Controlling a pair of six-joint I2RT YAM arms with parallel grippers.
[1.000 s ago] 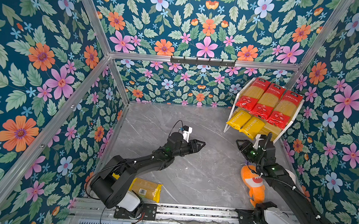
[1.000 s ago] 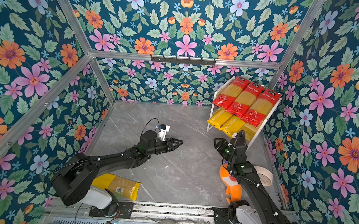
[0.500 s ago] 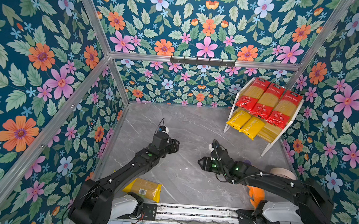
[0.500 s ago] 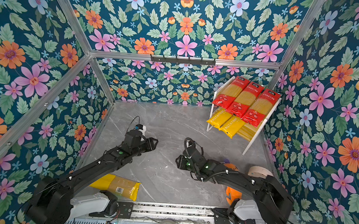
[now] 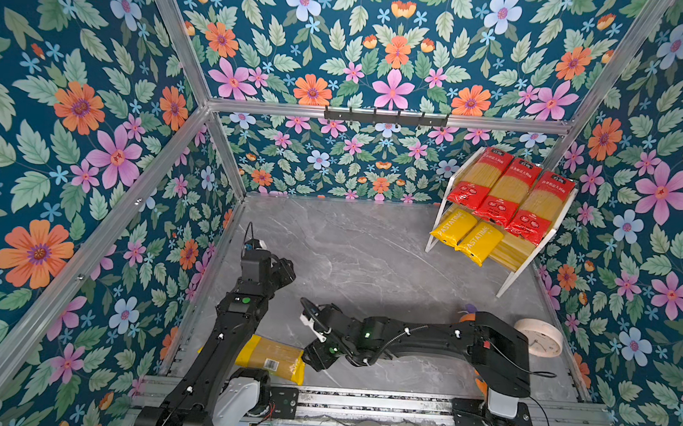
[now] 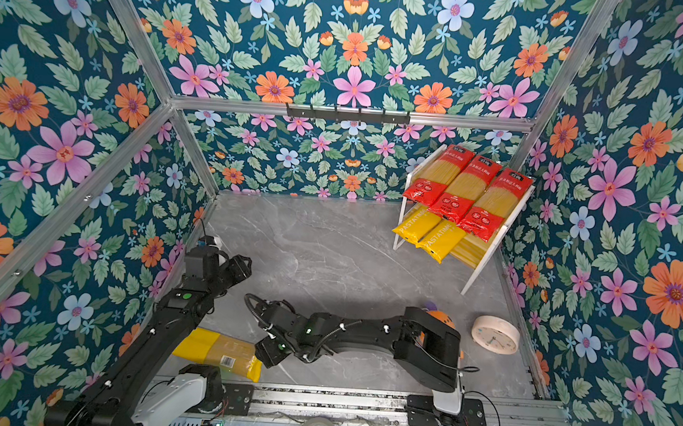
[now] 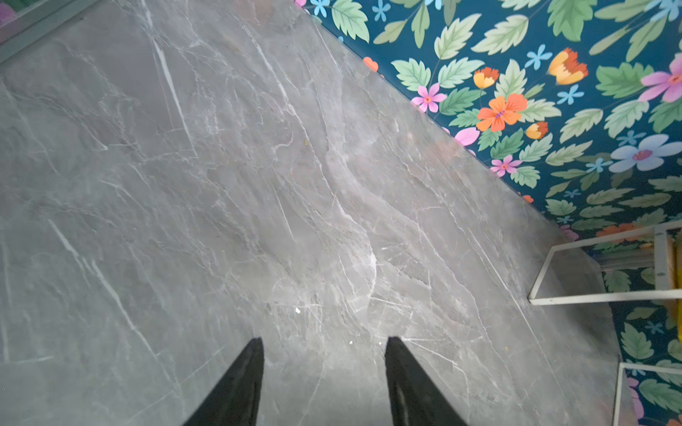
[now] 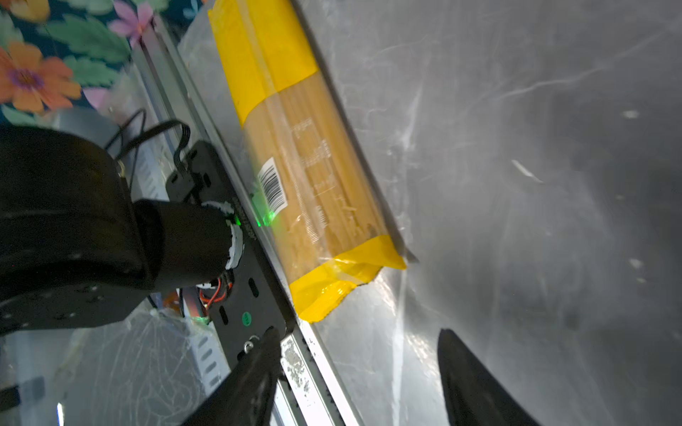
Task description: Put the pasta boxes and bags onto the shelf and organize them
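Black wedge fingers of my right gripper are standing apart with nothing between them. Just ahead of their tips the loose yellow pack is lying flat at the front corner of the table farthest from the shelf. Its glossy film is showing yellow bands at both ends, a clear middle full of pale straight strands, a barcode sticker and a zigzag end seam. One long side is running along the ridged metal rail, leaving little room there; the other is facing bare grey marble. My left gripper is hovering with jaws parted too, gripping nothing, over veined marble, and the shelf's thin white frame is showing at the edge of its wrist view. On the shelf, three red packs are filling the slanted upper board side by side. Two yellow packs are lying on the lower one, with pale slats left bare beside them. Compared with a second ago, the right arm is no longer working in front of the shelf above the orange toy; it is reaching across to the loose pack. The left arm is sitting drawn back, farther from the shelf.
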